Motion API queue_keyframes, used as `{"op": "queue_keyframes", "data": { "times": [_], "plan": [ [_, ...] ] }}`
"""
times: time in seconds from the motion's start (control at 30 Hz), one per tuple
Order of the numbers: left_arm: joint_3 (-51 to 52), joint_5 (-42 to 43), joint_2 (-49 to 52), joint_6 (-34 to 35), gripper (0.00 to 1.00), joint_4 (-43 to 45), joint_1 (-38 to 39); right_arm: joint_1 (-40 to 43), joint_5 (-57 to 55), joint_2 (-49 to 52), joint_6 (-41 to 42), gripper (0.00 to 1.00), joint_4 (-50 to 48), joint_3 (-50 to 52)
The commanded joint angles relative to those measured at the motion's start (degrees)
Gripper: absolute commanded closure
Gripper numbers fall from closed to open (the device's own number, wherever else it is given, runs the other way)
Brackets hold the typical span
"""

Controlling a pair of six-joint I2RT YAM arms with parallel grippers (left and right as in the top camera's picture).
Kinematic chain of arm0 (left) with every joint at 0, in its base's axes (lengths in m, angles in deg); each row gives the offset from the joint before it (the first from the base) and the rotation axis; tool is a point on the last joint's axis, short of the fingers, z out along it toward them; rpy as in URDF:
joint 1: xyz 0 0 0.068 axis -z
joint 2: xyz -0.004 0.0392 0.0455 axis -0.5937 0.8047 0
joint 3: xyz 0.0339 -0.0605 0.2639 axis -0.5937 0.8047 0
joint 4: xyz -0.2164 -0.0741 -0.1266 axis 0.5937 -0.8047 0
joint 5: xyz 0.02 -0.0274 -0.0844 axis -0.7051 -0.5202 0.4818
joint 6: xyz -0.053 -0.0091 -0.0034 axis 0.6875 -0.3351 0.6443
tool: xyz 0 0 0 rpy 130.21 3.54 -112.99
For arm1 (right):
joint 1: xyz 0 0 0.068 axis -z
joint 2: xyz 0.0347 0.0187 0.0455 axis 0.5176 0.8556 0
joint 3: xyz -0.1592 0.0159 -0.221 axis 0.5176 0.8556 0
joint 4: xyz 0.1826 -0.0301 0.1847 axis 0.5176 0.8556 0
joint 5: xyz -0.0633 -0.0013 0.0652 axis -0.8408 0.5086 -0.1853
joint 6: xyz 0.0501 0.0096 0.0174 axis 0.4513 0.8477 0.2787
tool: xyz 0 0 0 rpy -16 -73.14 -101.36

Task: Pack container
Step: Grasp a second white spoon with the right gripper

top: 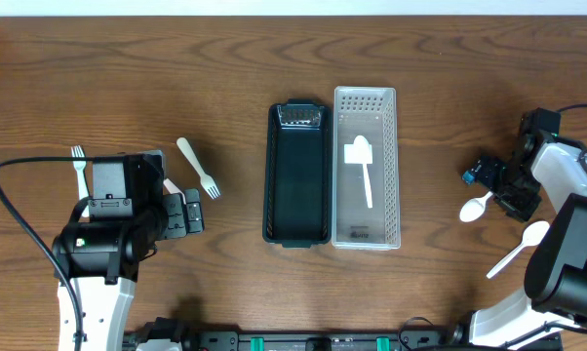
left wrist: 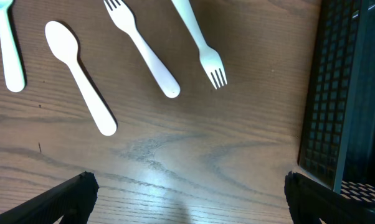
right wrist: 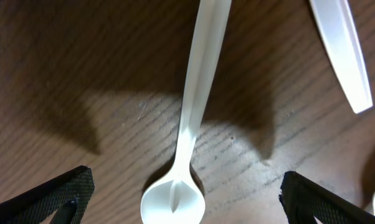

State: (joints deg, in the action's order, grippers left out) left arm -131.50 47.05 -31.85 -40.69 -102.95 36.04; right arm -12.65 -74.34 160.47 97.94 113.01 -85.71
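Observation:
A clear container (top: 393, 156) stands mid-table with one white utensil (top: 363, 166) inside. A black basket stands beside it on the left. My right gripper (right wrist: 186, 196) is open, its fingers on either side of a white spoon (right wrist: 186, 143) lying on the table; that spoon shows in the overhead view (top: 476, 207). A second white spoon (top: 518, 248) lies nearer the front. My left gripper (left wrist: 187, 199) is open and empty over bare wood. A white spoon (left wrist: 80, 74) and forks (left wrist: 145, 48) (left wrist: 201, 45) lie ahead of it.
Another white fork (top: 79, 168) lies at the far left beside the left arm, and one (top: 198, 168) lies right of it. A white utensil handle (right wrist: 343, 50) lies to the right of the spoon in the right wrist view. The black basket's edge (left wrist: 343, 99) is right of the left gripper.

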Motion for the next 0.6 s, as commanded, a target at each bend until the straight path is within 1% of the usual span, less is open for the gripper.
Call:
{"op": "queue_keyframes", "data": {
  "times": [0.0,0.4,0.47,0.57],
  "plan": [
    [-1.25,0.37,0.22,0.33,0.02,-0.17,-0.35,0.17,0.22,1.42,-0.79,0.01,-0.48,0.26],
    [-1.25,0.37,0.22,0.33,0.02,-0.17,-0.35,0.15,0.24,2.08,-0.74,0.02,-6.51,6.43],
    [-1.25,0.37,0.22,0.33,0.02,-0.17,-0.35,0.17,0.26,2.08,-0.74,0.06,-6.51,6.67],
    [-1.25,0.37,0.22,0.33,0.02,-0.17,-0.35,0.17,0.46,2.08,-0.74,0.2,-6.49,6.67]
  ]
}}
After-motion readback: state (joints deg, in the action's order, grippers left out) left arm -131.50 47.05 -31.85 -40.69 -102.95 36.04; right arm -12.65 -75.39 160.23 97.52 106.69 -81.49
